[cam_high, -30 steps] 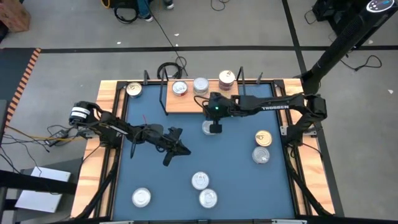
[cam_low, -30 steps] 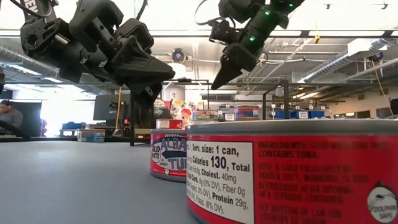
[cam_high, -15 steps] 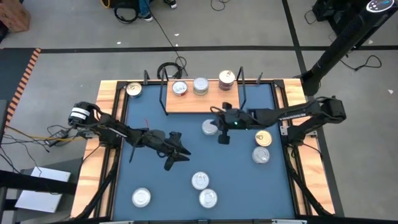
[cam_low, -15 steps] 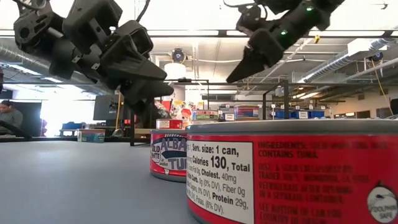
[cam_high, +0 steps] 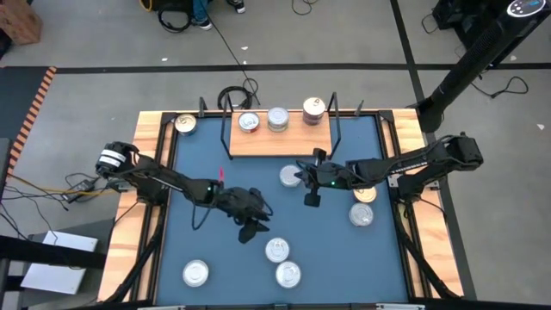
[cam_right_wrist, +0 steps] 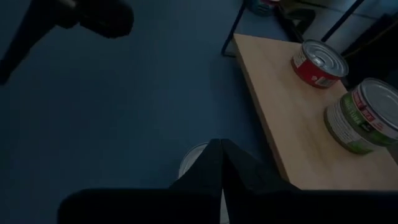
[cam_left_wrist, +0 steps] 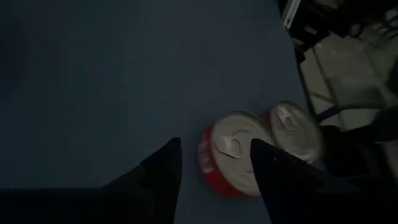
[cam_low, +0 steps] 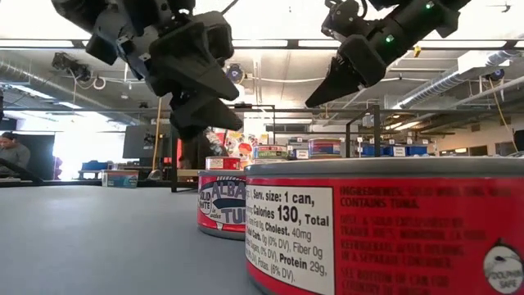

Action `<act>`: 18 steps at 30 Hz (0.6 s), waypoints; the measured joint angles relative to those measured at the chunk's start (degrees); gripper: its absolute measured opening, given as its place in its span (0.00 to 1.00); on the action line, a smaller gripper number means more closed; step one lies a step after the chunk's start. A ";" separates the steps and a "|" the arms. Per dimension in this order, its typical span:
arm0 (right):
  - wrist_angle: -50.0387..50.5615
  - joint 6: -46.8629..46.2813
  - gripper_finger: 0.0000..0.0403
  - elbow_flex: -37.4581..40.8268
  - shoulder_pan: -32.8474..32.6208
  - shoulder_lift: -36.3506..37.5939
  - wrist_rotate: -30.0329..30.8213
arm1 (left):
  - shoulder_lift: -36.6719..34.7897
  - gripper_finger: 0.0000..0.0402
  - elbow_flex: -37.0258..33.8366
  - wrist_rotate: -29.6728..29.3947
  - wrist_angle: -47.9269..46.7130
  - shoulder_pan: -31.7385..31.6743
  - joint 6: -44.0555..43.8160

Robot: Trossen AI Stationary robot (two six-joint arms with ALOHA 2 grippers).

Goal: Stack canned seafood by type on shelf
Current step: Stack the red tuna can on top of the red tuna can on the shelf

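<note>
The shelf (cam_high: 280,140) is a pale wooden board at the table's far side. It bears three cans: a red-sided one (cam_right_wrist: 318,62), a green-labelled one (cam_right_wrist: 364,118) and a taller brown one (cam_high: 314,112). More cans stand on the blue table: one just near of the shelf (cam_high: 289,176), a pair at the right (cam_high: 362,203), and a red-sided can (cam_left_wrist: 231,163) beside another (cam_left_wrist: 295,130) near the front. My left gripper (cam_left_wrist: 214,144) hovers open above and short of that red can. My right gripper (cam_right_wrist: 219,149) hangs shut over the table, near the can by the shelf.
A lone can (cam_high: 185,124) stands at the far left corner outside the shelf, another (cam_high: 196,275) at the near left. Thin black wire uprights (cam_high: 334,120) rise at the shelf's ends. A wooden rim (cam_high: 153,172) borders the blue table.
My left gripper has travelled toward the table's right and near edge, toward the cans at the near middle, tipping more level and opening. My right gripper has drawn back from the shelf toward the near right, staying above the table. No can has moved.
</note>
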State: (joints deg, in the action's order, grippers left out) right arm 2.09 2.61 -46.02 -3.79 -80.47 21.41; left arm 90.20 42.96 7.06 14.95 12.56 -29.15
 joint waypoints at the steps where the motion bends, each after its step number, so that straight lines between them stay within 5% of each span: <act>1: 0.04 0.22 0.03 0.00 0.00 0.00 0.00 | 0.64 0.49 0.47 0.84 -0.20 0.02 -1.38; 18: 0.06 0.55 0.02 -0.04 0.02 0.00 1.68 | 9.57 0.46 6.78 4.46 -3.10 1.11 -4.48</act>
State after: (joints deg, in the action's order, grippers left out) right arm 2.15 3.16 -46.06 -3.77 -80.47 23.09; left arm 99.77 49.74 11.52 11.85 13.67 -33.63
